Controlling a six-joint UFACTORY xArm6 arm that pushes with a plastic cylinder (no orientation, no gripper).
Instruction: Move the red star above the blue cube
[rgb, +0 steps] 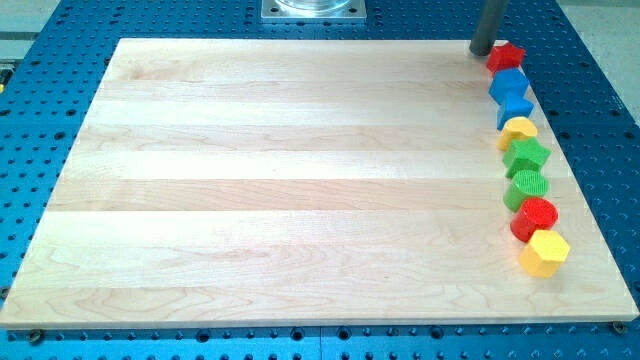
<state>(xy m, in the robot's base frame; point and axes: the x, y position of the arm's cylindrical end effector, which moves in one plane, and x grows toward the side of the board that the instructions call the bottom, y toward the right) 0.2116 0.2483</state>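
Observation:
The red star (506, 55) lies at the top right corner of the wooden board (300, 180), touching the top of the blue cube (508, 83) just below it. My tip (482, 50) is the lower end of the dark rod at the view's top right. It stands just left of the red star, touching or nearly touching it.
Below the blue cube a column of blocks runs down the board's right edge: a second blue block (514, 108), a yellow block (519, 128), a green star (527, 154), a green cylinder (527, 186), a red cylinder (536, 215), a yellow hexagon (545, 251). A metal mount (313, 9) sits at the top.

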